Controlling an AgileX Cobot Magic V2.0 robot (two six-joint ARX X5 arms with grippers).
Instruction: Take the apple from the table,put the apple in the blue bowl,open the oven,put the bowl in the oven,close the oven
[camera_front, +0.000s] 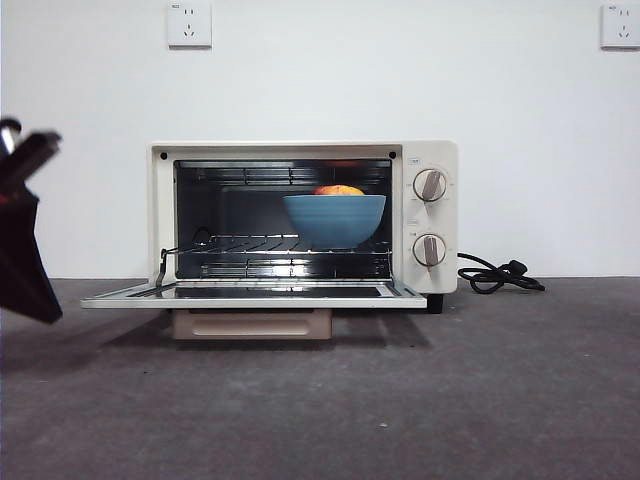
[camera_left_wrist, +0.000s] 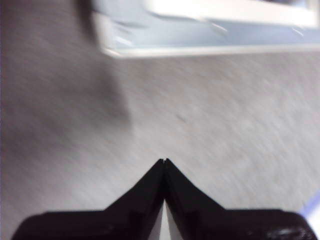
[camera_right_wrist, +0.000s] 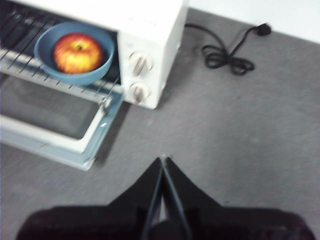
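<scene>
The oven (camera_front: 430, 160) stands with its door (camera_front: 250, 293) folded down flat. On the wire rack inside sits the blue bowl (camera_front: 335, 220), with the top of the apple (camera_front: 339, 190) showing above its rim. The right wrist view looks down on the apple (camera_right_wrist: 77, 52) lying in the bowl (camera_right_wrist: 97, 67). My right gripper (camera_right_wrist: 163, 158) is shut and empty, above the table to the right of the oven (camera_right_wrist: 150, 25). My left gripper (camera_left_wrist: 164, 161) is shut and empty, over bare table near a corner of the door (camera_left_wrist: 200, 45). A dark arm (camera_front: 22, 240) hangs at the front view's left edge.
The open door (camera_right_wrist: 60, 140) juts out over the table (camera_front: 400, 400) in front of the oven, its beige handle (camera_front: 250, 323) underneath. A black cord (camera_front: 495, 275) lies coiled to the right of the oven. Two knobs (camera_right_wrist: 140, 62) face front. A white wall stands behind.
</scene>
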